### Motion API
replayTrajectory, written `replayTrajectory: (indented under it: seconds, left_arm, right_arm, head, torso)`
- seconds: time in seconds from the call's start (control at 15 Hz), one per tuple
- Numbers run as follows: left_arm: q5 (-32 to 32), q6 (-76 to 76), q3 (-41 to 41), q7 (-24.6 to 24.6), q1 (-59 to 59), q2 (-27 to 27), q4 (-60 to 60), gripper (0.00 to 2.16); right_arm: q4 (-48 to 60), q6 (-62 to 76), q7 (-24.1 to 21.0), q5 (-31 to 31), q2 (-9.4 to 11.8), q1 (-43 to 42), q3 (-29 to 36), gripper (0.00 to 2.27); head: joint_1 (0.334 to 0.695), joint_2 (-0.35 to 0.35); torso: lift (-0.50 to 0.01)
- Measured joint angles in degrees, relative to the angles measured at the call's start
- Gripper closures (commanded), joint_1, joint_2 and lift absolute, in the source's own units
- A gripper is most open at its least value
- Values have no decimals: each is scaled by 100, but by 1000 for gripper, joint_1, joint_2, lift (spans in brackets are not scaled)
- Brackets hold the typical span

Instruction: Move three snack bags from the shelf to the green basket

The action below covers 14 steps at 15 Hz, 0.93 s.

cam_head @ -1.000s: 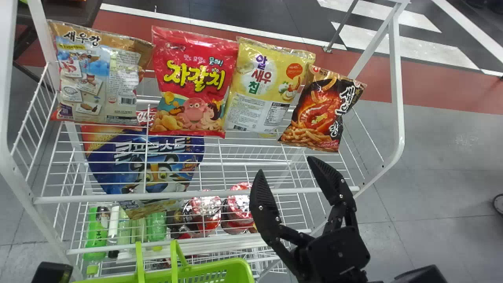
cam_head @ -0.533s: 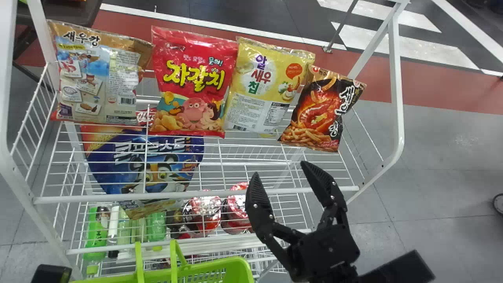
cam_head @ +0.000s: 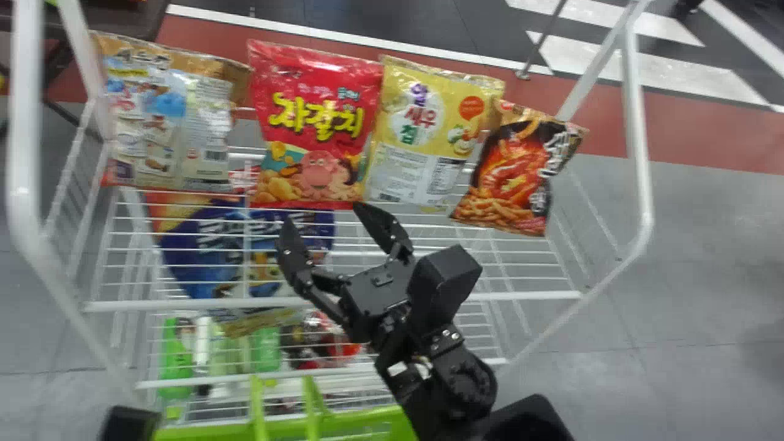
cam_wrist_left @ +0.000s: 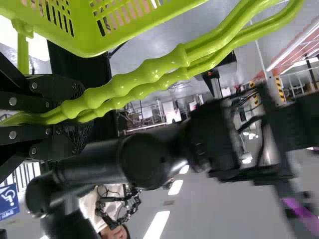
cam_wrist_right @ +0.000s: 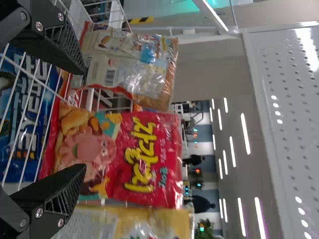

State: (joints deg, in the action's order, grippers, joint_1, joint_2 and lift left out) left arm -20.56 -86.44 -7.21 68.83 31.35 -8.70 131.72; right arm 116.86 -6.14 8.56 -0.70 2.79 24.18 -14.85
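at right gripper (cam_head: pixel 324 215): released, spread apart near red snack bag (cam_head: pixel 312 119) on wire shelf (cam_head: pixel 520 295). at left gripper (cam_head: pixel 128 424): clenched around handles (cam_wrist_left: pixel 144 77) of green basket (cam_head: pixel 367 421).

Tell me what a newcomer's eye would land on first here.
Probably the red bag, standing on the shelf between the brown bag and the yellow bag. The open right gripper before it comes next. Then the bright green basket, its handles clamped in the left gripper.
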Motion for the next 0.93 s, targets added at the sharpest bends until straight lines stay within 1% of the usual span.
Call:
replayTrajectory:
  seconds: [0.33,0.67,0.93]
  left_arm:
    - [12,0,-169,-2,0,-95,3,1463]
    - [34,71,-308,1,5,-157,-5,1463]
    - [35,258,-322,64,83,-176,-27,1463]
  right_arm:
    - [-604,-426,-19,-91,-63,-1011,-490,167]
    - [-1021,-902,-33,-276,-207,-1784,-690,167]
    - [-1512,-944,-67,-405,-237,-2318,-916,167]
  head:
    - [695,-64]
    - [695,-16]
    - [695,24]
  torso:
    - [-47]
    - [-47]
    - [-47]
